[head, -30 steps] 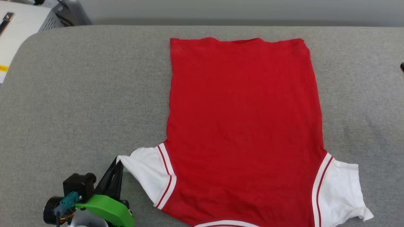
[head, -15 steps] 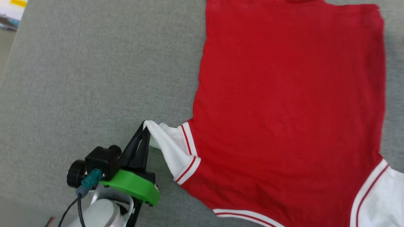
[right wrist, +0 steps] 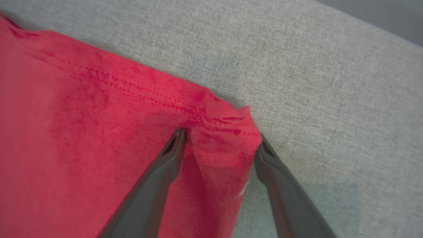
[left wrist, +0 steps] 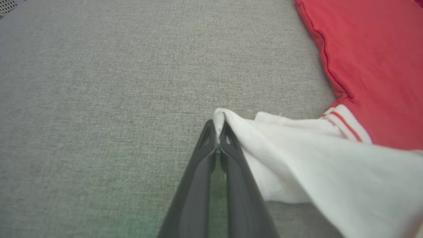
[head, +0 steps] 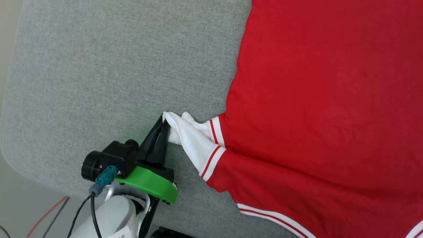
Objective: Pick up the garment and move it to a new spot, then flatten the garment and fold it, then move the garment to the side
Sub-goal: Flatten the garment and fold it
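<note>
Pinching the tip of the white sleeve (head: pixel 193 142), the left gripper (head: pixel 164 119) stands at the near left of the garment (head: pixel 314 99). The garment lies spread, plain red side up, on the grey padded surface (head: pixel 115 66). In the left wrist view the two dark fingers (left wrist: pixel 205 155) are pressed together with a small fold of white cloth caught at their tips, and the sleeve is raised slightly off the padding. In the right wrist view the right gripper (right wrist: pixel 220 135) has its fingers spread, one on either side of a stitched hem corner (right wrist: pixel 231 145), which bunches a little between them. Neither finger yet clamps the cloth.

The step in hand appears to be taking hold of two points on the garment before drawing it flat or laying a fold. To do it well, the right fingers should probably close low, against the padding, so that both layers of the hem are caught and not only the upper one. The left pinch holds little cloth, so any pull is best made gently and along the surface, since a sharp tug might slip the sleeve free. Moving both arms together, with light tension between the two holds, should keep the red panel from wrinkling.
</note>
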You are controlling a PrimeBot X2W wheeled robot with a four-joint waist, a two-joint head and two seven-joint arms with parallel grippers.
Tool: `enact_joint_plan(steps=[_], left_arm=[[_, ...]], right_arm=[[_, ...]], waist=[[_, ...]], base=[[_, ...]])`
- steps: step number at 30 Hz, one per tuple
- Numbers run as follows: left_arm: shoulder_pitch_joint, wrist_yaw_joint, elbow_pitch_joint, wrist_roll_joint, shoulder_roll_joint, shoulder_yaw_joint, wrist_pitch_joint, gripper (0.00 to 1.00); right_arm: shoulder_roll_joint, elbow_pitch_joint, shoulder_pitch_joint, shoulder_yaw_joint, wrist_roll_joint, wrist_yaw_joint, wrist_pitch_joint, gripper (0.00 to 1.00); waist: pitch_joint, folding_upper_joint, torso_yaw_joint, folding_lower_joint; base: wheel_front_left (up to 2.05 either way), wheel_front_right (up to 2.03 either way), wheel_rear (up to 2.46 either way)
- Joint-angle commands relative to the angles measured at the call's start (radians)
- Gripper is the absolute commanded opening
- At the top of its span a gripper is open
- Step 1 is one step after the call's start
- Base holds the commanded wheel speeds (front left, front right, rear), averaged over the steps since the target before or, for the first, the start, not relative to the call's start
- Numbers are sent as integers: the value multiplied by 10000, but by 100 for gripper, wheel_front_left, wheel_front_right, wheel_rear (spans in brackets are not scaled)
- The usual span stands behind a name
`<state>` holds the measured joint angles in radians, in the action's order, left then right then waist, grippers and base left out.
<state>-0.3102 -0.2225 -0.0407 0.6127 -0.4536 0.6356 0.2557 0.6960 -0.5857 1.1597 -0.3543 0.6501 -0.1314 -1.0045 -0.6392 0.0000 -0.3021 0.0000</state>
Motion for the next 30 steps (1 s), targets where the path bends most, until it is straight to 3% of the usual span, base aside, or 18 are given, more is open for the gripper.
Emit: enact_joint_plan(steps=[1, 2, 3, 4, 14, 23, 30], left_arm=[[-176, 88, 70, -73, 99, -100, 58, 0], [-152, 134, 109, -65, 134, -123, 58, 0], [-112, 184, 159, -37, 173, -168, 58, 0], [-85, 209, 197, -42, 192, -212, 59, 0], [624, 311, 643, -163, 117, -660, 60, 0], [1689, 164, 613, 259, -217, -888, 15, 0], [2541, -255, 267, 500, -661, -1231, -61, 0]], right_arm=[[-175, -259, -774, -246, 144, 7, -174, 100], [-128, -241, -869, -282, 188, 7, -226, 100], [-26, -131, -956, -420, 167, 7, -256, 27], [52, -39, -981, -471, 189, 7, -229, 0], [244, 766, -782, -486, 806, 7, 1519, 0], [2125, 2871, -2921, -1483, 2170, 7, 2746, 0], [3138, 3997, -5796, -1203, 3111, 7, 3830, 0]], waist=[[-154, 0, -146, 0], [-122, 0, -112, 0], [-68, 0, -60, 0], [-27, 0, -23, 0], [1504, 0, 685, 0], [3173, 0, 1586, 0], [3865, 0, 2583, 0]], base=[[0, 0, 0], [0, 0, 0], [0, 0, 0], [0, 0, 0], [0, 0, 0], [0, 0, 0], [0, 0, 0]])
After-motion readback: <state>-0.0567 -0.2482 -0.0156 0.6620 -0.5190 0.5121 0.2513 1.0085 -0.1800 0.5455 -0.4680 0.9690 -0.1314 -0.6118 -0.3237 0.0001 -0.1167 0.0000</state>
